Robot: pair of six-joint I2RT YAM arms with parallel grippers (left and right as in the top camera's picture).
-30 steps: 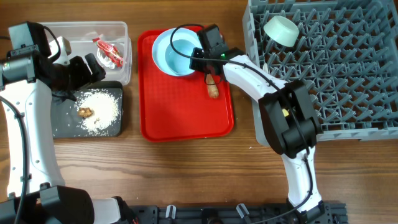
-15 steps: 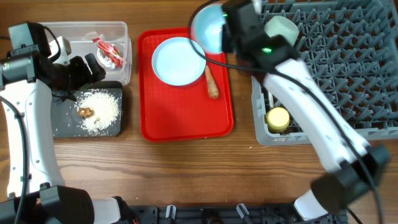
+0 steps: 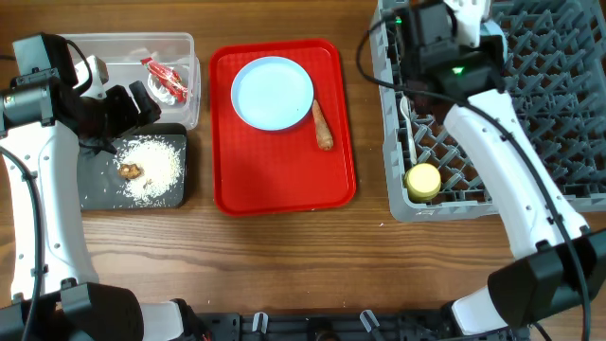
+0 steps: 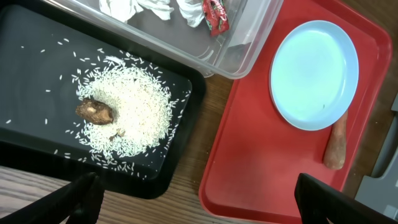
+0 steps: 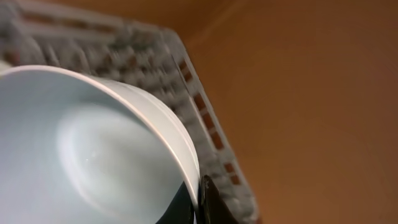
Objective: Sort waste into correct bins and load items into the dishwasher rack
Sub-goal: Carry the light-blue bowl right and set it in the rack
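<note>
Rim of small pale blue bowl point(image 5: 93, 143) pinched in right gripper point(image 5: 198, 202); we advise seating it edge-on between pegs of grey plastic grid rack point(image 3: 540, 66)

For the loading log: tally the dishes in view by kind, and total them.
pale blue plate: 1
light blue bowl: 1
yellow cup: 1
white spoon: 1
Total: 4
</note>
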